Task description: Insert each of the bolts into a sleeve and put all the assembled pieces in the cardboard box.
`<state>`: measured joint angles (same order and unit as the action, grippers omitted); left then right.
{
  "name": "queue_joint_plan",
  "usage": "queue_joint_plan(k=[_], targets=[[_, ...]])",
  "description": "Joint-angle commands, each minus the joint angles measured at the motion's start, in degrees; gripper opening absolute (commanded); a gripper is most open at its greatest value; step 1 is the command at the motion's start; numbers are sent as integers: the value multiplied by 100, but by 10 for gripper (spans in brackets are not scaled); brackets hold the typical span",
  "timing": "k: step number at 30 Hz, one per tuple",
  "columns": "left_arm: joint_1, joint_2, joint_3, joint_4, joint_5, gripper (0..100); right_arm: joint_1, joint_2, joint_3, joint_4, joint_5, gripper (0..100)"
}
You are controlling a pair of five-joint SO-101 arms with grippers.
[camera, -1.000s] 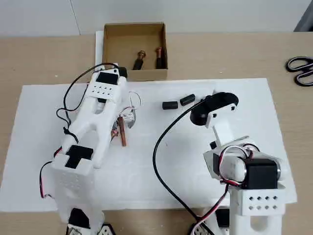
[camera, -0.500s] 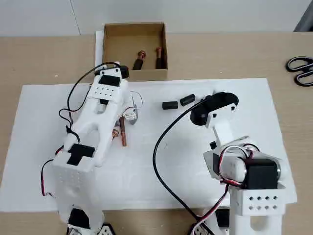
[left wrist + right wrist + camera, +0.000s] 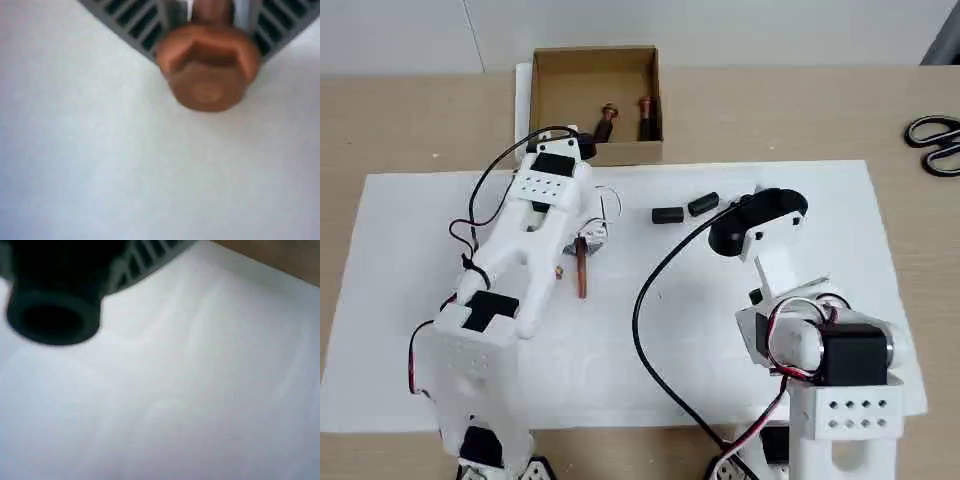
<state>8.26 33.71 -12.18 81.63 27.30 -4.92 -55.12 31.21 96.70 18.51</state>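
Note:
My left gripper point(image 3: 584, 240) is shut on a copper bolt point(image 3: 581, 272), which hangs just above the white paper sheet point(image 3: 410, 230). In the left wrist view, the bolt's hex head point(image 3: 207, 65) sticks out between the ribbed grey fingers point(image 3: 125, 20). My right gripper point(image 3: 752, 222) sits over the paper to the right, shut on a black sleeve point(image 3: 52, 315) with its open end facing the camera. Two more black sleeves point(image 3: 667, 214) point(image 3: 703, 204) lie on the paper between the arms. The cardboard box point(image 3: 546, 100) at the back holds two assembled pieces point(image 3: 606, 122) point(image 3: 646, 117).
Scissors point(image 3: 935, 143) lie on the wooden table at the far right. A black cable point(image 3: 645, 300) loops from the right arm across the middle of the paper. Both arm bases stand at the near edge.
My left arm has shifted to the right and slightly away with the bolt, which now hangs nearer the loose sleeves. The right arm has not moved.

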Motion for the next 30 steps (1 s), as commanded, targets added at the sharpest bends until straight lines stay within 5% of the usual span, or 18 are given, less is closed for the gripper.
queue_joint_plan(k=[1,10,19,30], targets=[[-88,202,4,0,18,29,48,-22,-18,-48,35,3],[-79,281,-4,70,18,6,48,-22,-18,-48,35,3],[-70,273,-1613,1855,18,6,48,-57,-18,-48,35,3],[114,-281,-1763,1873,26,6,48,-75,-18,-48,26,3]])
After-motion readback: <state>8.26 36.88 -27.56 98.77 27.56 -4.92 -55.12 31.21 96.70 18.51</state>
